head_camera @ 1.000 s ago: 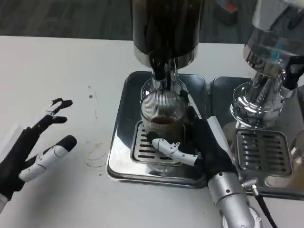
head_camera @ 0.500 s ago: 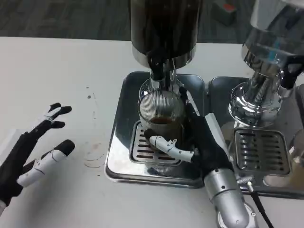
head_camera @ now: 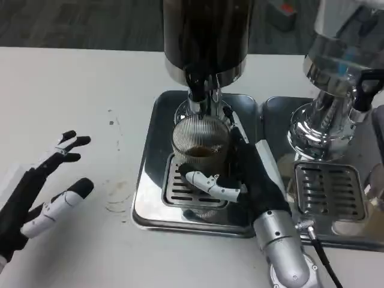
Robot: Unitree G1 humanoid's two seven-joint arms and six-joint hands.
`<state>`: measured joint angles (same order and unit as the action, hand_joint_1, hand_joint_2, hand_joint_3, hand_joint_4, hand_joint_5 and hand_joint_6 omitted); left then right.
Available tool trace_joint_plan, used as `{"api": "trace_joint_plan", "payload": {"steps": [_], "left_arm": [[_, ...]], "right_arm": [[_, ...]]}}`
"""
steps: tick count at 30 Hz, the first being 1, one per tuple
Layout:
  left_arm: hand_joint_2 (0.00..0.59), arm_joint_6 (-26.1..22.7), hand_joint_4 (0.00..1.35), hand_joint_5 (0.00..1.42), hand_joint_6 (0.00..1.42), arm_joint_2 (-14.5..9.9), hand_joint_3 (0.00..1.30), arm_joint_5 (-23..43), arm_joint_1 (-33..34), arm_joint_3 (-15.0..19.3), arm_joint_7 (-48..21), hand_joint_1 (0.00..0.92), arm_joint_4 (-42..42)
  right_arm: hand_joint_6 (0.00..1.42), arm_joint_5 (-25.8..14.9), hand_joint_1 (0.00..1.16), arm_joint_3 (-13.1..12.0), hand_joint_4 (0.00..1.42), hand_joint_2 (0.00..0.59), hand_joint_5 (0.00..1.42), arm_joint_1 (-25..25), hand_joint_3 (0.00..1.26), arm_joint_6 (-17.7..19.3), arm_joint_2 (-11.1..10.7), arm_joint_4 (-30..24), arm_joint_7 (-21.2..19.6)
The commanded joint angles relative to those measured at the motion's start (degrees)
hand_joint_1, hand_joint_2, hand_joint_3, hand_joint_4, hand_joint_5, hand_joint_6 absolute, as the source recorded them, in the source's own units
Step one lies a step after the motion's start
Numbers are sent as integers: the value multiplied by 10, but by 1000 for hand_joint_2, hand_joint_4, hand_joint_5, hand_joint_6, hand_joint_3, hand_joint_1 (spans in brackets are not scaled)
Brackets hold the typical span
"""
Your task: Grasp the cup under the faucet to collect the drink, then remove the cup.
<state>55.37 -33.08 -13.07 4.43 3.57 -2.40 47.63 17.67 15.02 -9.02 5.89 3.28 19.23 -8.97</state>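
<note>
A ribbed clear cup (head_camera: pixel 201 146) with a little brown drink in it stands on the drip grate (head_camera: pixel 178 187) directly below the faucet (head_camera: pixel 198 90) of the dark dispenser (head_camera: pixel 207 36). My right hand (head_camera: pixel 249 177) is closing around the cup from its right side, with a white finger wrapped across the cup's front. My left hand (head_camera: pixel 39 195) hovers over the left of the white table, fingers spread and holding nothing.
The cup's steel tray (head_camera: pixel 153 174) sits mid-table. A second chrome dispenser (head_camera: pixel 336 90) with its own tray and grate (head_camera: pixel 329 191) stands close on the right. Faint stains (head_camera: pixel 117 192) mark the table left of the tray.
The whole picture has shifted slightly, so the camera moved. The right hand starts closing on the cup under the faucet. The left hand stays spread.
</note>
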Motion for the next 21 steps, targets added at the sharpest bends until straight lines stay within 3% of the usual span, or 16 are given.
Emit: {"api": "trace_joint_plan", "payload": {"steps": [1, 12, 21], "left_arm": [[131, -1, 38, 198, 28, -4, 187, -1, -10, 5, 10, 0, -10], [131, -3, 38, 197, 27, -4, 196, -1, -12, 5, 7, 0, -13], [131, -6, 38, 197, 15, -5, 197, -5, -6, 3, 8, 0, -14]], "right_arm": [[377, -5, 950, 2, 247, 222, 244, 1, 99, 0, 18, 16, -11], [504, -8, 976, 0, 432, 237, 385, 7, 342, 17, 25, 15, -53], [566, -11, 997, -5, 507, 236, 445, 15, 453, 31, 28, 7, -82]]}}
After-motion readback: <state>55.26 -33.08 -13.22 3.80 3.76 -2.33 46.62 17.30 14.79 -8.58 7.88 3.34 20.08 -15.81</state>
